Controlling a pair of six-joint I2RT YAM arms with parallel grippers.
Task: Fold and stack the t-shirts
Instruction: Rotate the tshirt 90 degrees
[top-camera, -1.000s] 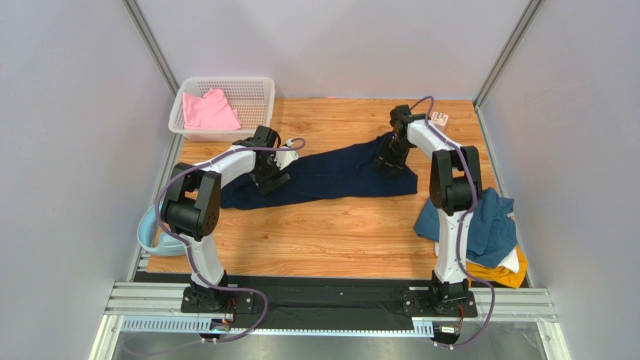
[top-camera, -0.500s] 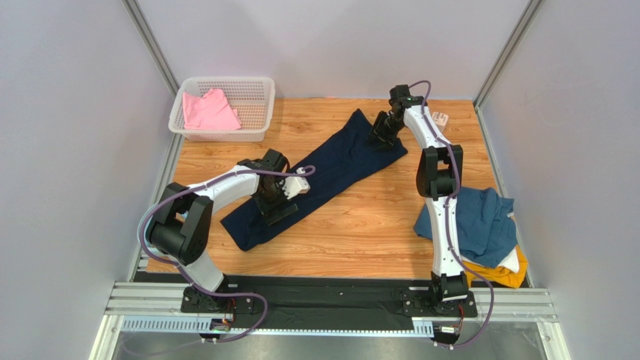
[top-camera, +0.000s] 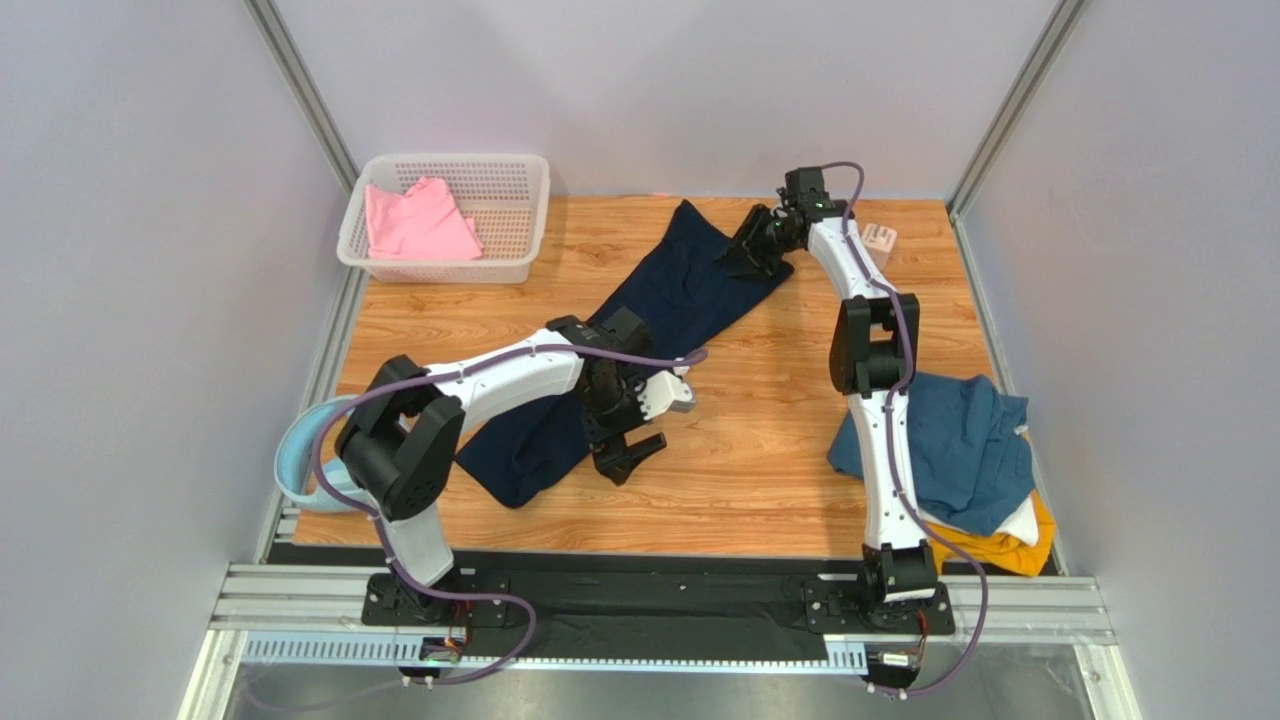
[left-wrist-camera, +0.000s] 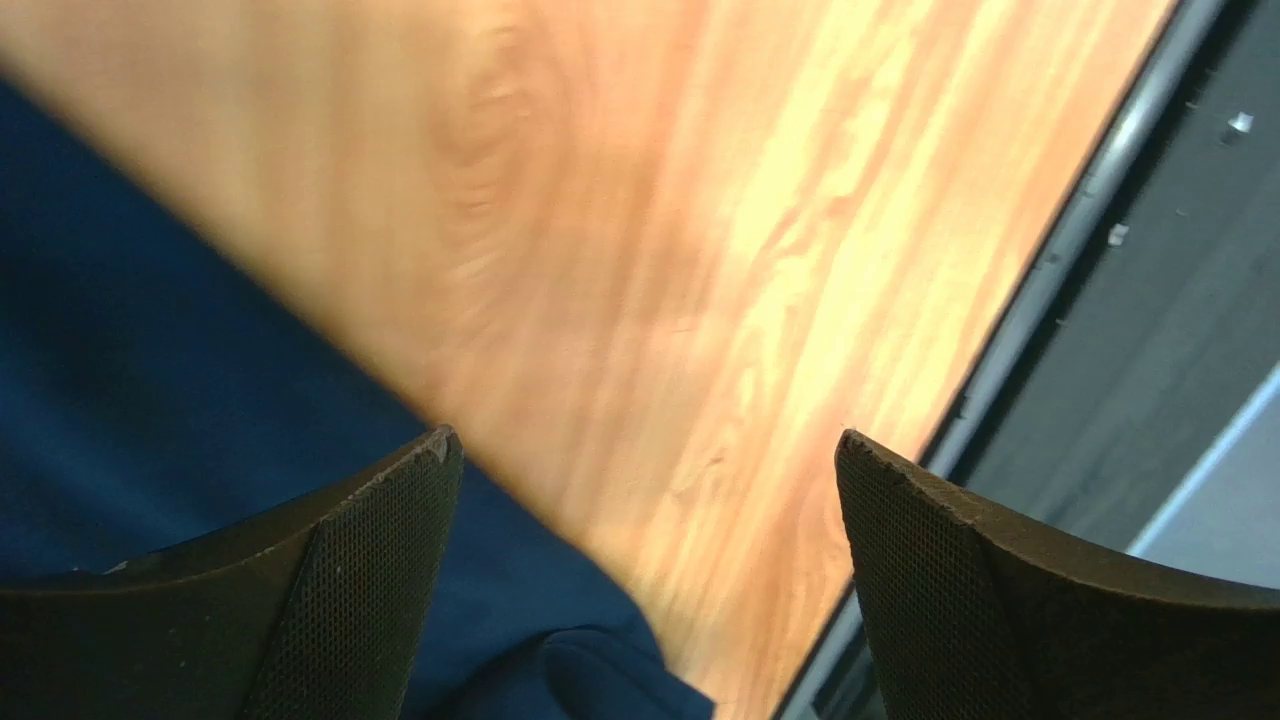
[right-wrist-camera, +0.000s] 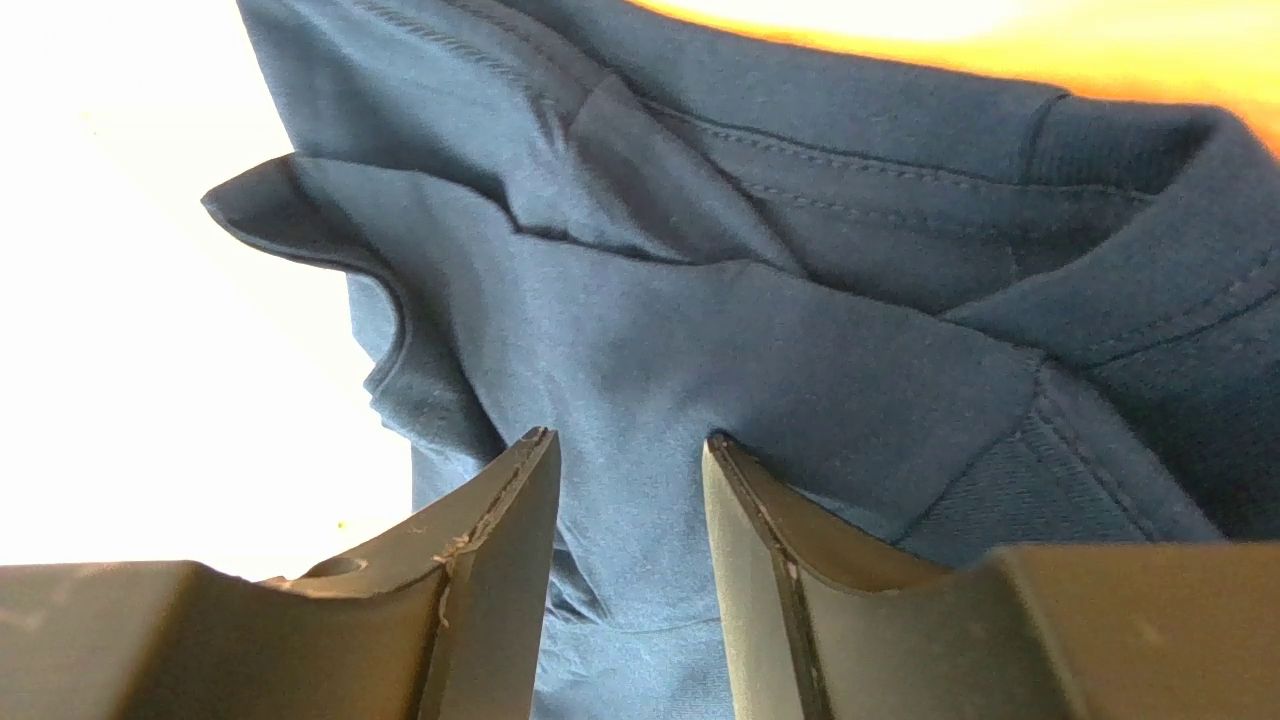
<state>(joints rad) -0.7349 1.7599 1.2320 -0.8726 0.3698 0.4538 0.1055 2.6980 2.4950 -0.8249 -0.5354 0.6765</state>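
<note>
The dark navy t-shirt lies stretched in a long diagonal band from the back middle of the table to the near left. My left gripper is wide open and empty, just off the shirt's near right edge; in the left wrist view navy cloth lies under the left finger and bare wood under the gap. My right gripper hovers over the shirt's far collar end; in the right wrist view its jaws stand a little apart above the navy cloth. The pink t-shirt lies in the basket.
A white basket stands at the back left. A heap of teal, white and mustard t-shirts lies at the right edge. A small white object sits at the back right. A light blue object hangs off the left edge.
The navy shirt swung from lying across the table to a diagonal. My left gripper moved nearer and rightward and stayed open. My right gripper moved toward the back.
</note>
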